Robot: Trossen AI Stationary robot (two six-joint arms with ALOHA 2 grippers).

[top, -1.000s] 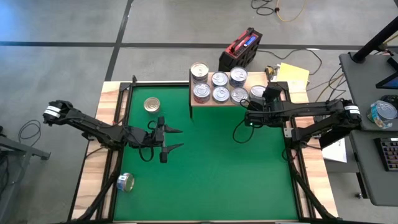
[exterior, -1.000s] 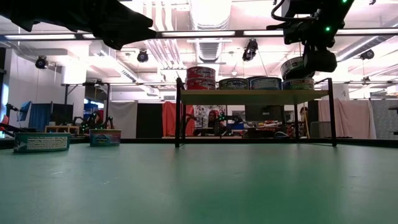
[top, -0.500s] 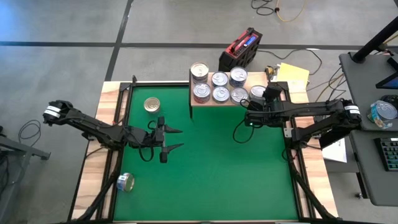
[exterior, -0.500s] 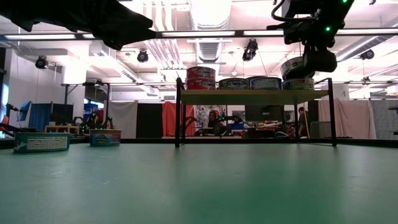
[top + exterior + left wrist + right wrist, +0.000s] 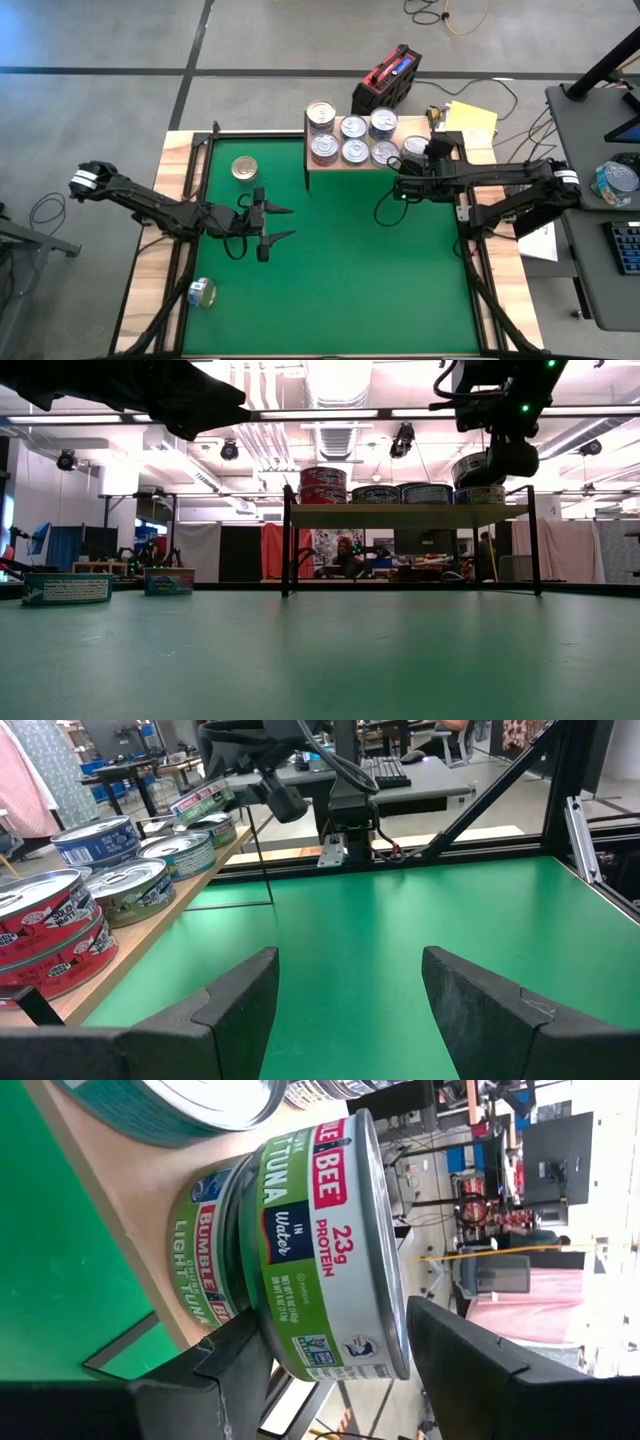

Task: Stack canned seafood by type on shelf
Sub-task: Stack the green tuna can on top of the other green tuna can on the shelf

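Note:
The shelf (image 5: 340,166), a small wood board on black legs (image 5: 400,515), stands at the green mat's far edge and holds several cans, among them a red-labelled stack of two (image 5: 323,485). At its right end my right gripper (image 5: 420,150) is shut on a green-labelled tuna can (image 5: 320,1250), tilted just above another green-labelled can (image 5: 200,1270) that stands on the board. My left gripper (image 5: 285,223) hangs open over the mat's left half with nothing in it. A gold-topped can (image 5: 244,168) stands on the mat. Another can (image 5: 203,292) lies on its side near the left border. My right gripper has the green-labelled can between its two fingers, which stand at the can's two flat ends: one at its bottom (image 5: 245,1345), one by its lid (image 5: 400,1330). The can is tilted (image 5: 475,465) over the lower can; whether it rests on that can, I cannot tell.
A red and black box (image 5: 385,80) and yellow papers (image 5: 470,120) lie behind the shelf. The mat has a wooden border (image 5: 150,280) and black frame rails. The mat's middle and near part (image 5: 350,280) is free room. People and equipment show in the room beyond.

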